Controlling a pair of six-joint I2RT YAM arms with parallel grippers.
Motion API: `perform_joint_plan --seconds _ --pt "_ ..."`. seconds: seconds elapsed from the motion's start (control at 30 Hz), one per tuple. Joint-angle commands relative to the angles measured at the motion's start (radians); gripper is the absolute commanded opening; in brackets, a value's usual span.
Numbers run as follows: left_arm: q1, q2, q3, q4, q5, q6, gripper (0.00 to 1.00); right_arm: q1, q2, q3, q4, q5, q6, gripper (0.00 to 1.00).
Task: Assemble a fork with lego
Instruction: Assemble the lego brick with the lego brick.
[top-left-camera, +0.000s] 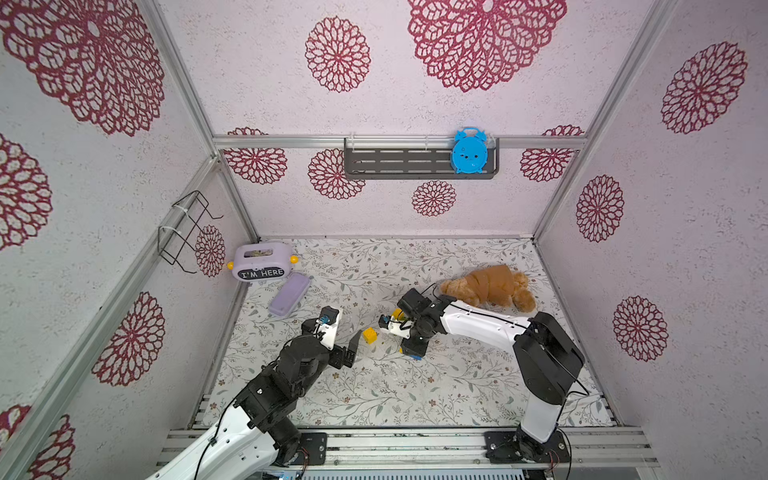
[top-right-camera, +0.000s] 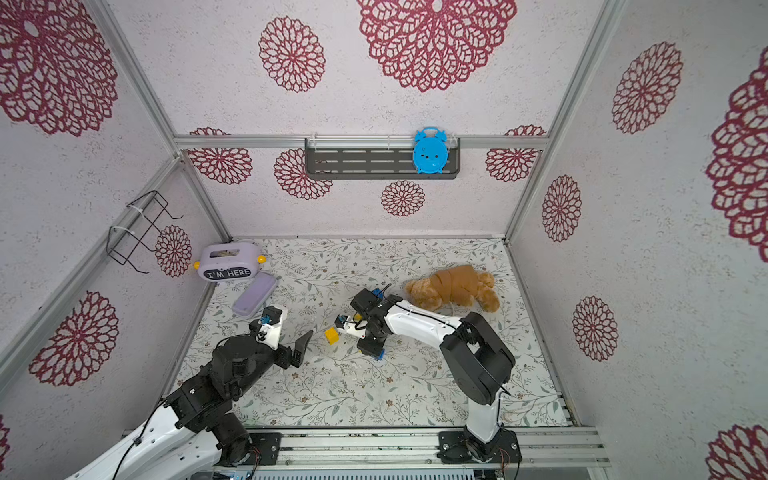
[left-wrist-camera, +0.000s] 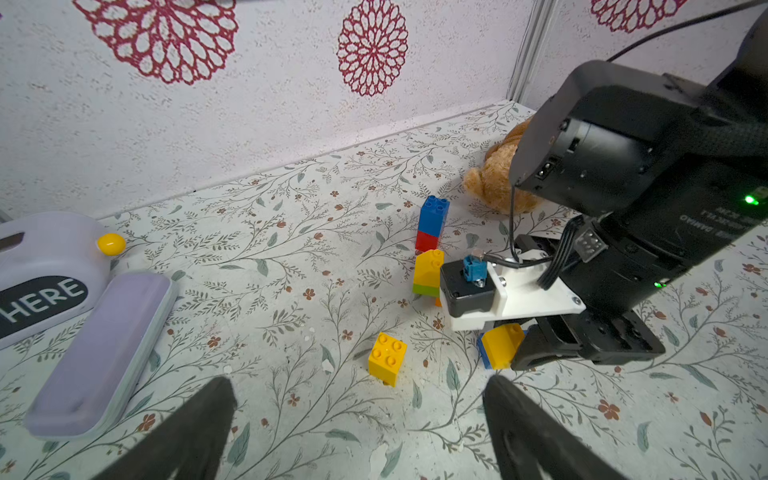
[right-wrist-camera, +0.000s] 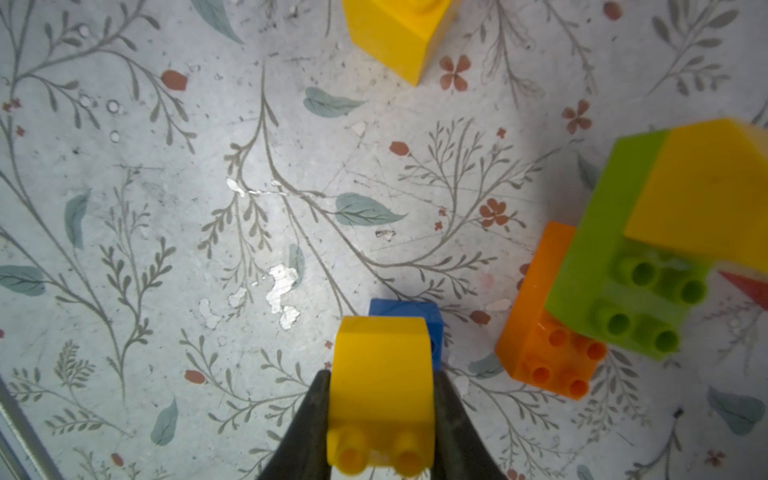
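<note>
Half-built fork (left-wrist-camera: 428, 266) sits mid-frame. The right gripper (right-wrist-camera: 381, 386) clamps a yellow brick (right-wrist-camera: 380, 349), not yet attached; the left gripper (left-wrist-camera: 357, 386) hangs wide, empty. A loose brick (left-wrist-camera: 386, 357), lower centre, awaits fitting.

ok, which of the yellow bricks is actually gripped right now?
The curved yellow brick clamped in the right gripper. The square yellow brick stands free on the table; the sloped yellow one is stuck to the lime green brick.

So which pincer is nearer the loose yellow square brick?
Right. The left pincer is open high above and back from the yellow square plastic brick, facing it; the right pincer, shut on a rounded yellow brick, sits nearer.
</note>
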Motion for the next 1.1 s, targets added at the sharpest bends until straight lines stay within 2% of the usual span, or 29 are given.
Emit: perform_joint_plan --seconds 0.0,0.67,1.07 --pt "0.007 0.014 0.007 0.002 0.009 0.015 0.97 0.002 0.005 0.038 -0.041 0.037 -0.045 0.18" --pt "0.006 0.053 0.023 -0.003 0.015 0.038 0.97 -0.005 0.063 0.032 -0.069 0.032 -0.054 0.19" --pt "0.007 0.062 0.023 -0.007 0.015 0.033 0.97 -0.049 0.064 -0.051 -0.047 -0.029 -0.103 0.18"
